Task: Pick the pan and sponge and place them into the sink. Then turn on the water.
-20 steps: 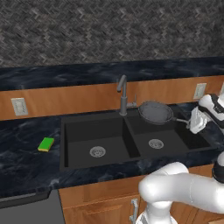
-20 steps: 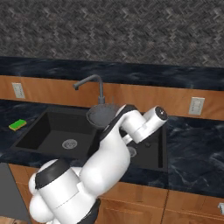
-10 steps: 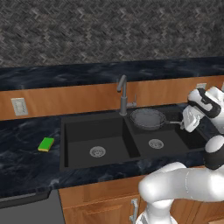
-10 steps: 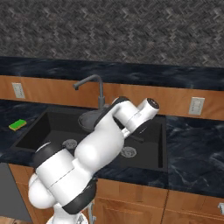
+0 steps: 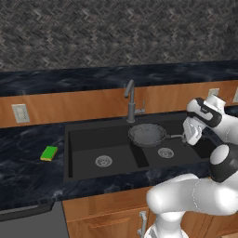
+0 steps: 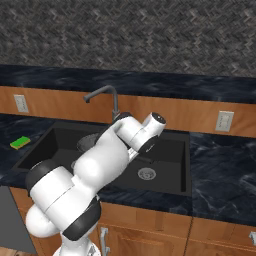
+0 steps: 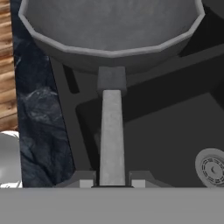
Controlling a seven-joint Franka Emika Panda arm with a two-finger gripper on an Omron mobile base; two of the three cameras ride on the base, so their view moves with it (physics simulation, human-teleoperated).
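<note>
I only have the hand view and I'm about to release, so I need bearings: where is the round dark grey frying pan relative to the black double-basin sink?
Observer: The pan, gripped by its handle in the shut pincer, hangs over the sink, near the central divider towards the back.
Operator: Anything close behind it?
Observer: The grey metal faucet stands just behind the pan's far rim.
Operator: And the small green sponge?
Observer: The sponge lies on the dark marbled counter, left of the sink, not yet in a basin.
</note>
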